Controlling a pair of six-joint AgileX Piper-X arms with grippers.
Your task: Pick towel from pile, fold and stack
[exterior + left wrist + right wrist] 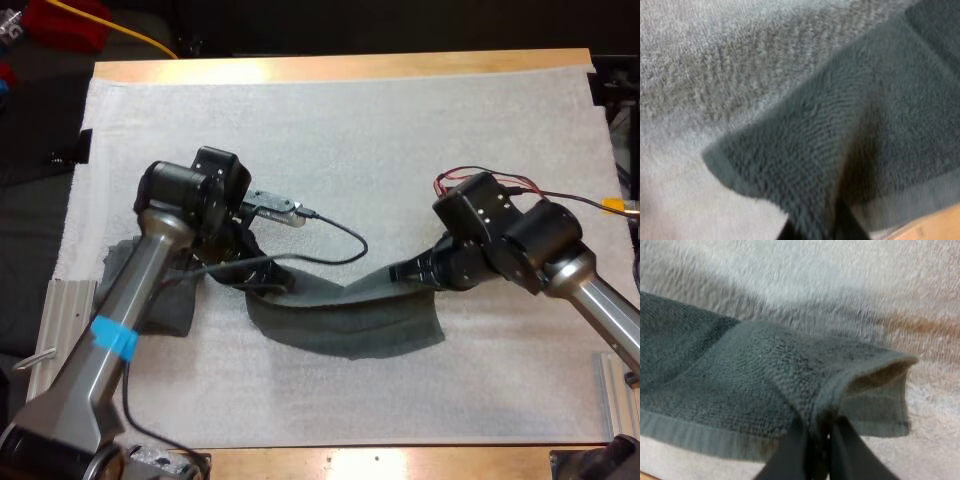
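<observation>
A dark grey-green towel [350,320] hangs stretched between my two grippers, sagging onto the white mat in the middle. My left gripper [268,282] is shut on the towel's left end; in the left wrist view the towel [840,145] is pinched between the black fingertips [790,231], a corner drooping over the mat. My right gripper [400,272] is shut on the right end; its fingers [790,455] press a folded hem of the towel [755,380] from both sides. Another dark towel [150,295] lies crumpled under my left arm at the mat's left side.
The white mat [400,130] covers most of the wooden table [350,66]. A metal rail [60,310] runs along the table's left edge and another [615,385] at the right. The wooden table edge [935,225] shows well away from the left gripper.
</observation>
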